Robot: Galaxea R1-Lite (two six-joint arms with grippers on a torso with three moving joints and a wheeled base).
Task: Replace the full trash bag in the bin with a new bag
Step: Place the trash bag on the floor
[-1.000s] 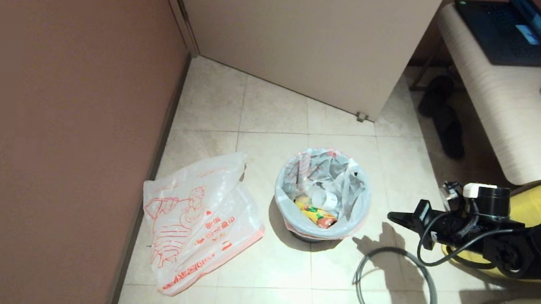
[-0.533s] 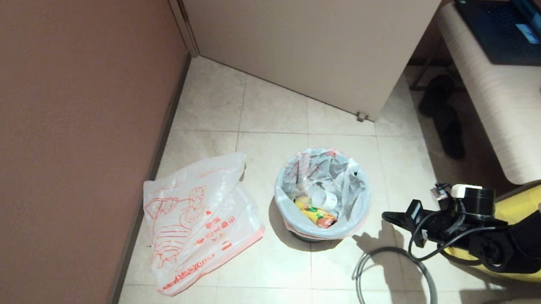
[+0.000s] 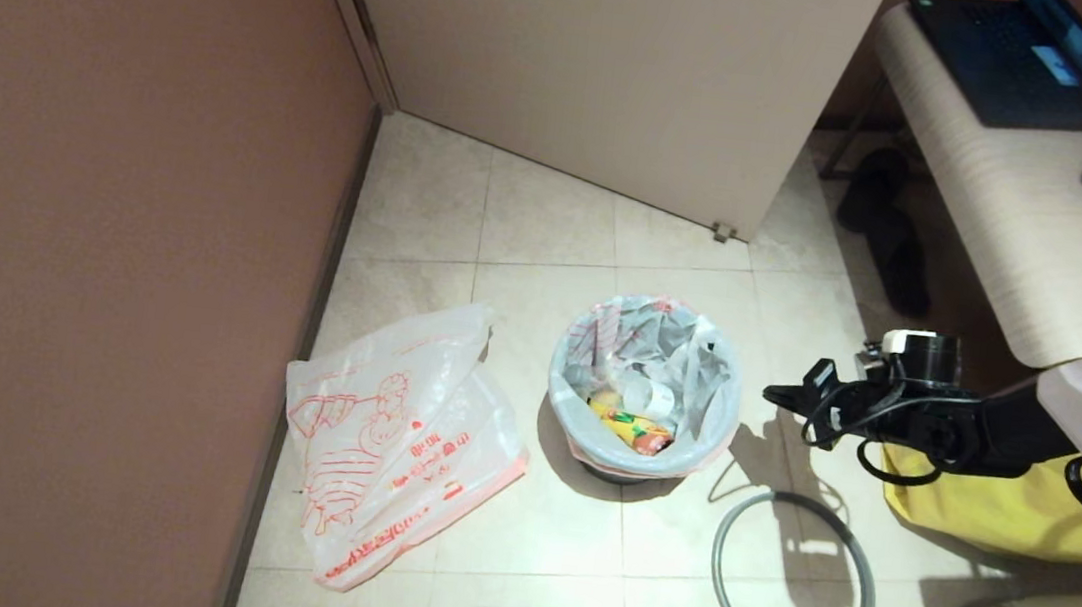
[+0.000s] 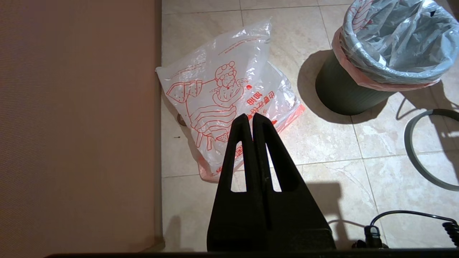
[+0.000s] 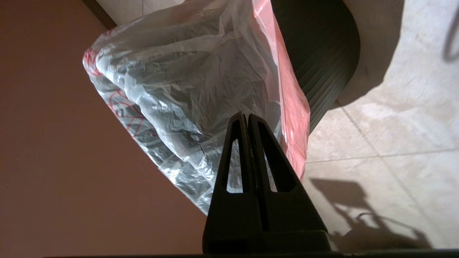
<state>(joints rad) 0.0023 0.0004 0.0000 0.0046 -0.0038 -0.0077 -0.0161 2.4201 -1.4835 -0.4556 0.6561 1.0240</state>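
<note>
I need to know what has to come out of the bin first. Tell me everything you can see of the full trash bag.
The full trash bag is thin, crinkled, see-through white plastic with small red print. It lines the bin, its pink band folded over the rim. Its mouth gapes open, showing a yellow-orange packet and a white cup inside. The right gripper, shut, is beside it, not gripping it.

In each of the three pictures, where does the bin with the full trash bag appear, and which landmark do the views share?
Head view: the bin stands at the centre of the floor, and the full trash bag lines it.
Left wrist view: the bin is in the upper right corner.
Right wrist view: the bin is at the top, right of centre, beyond the shut right gripper.
Shared landmark: the bag's pink rim band.
</note>
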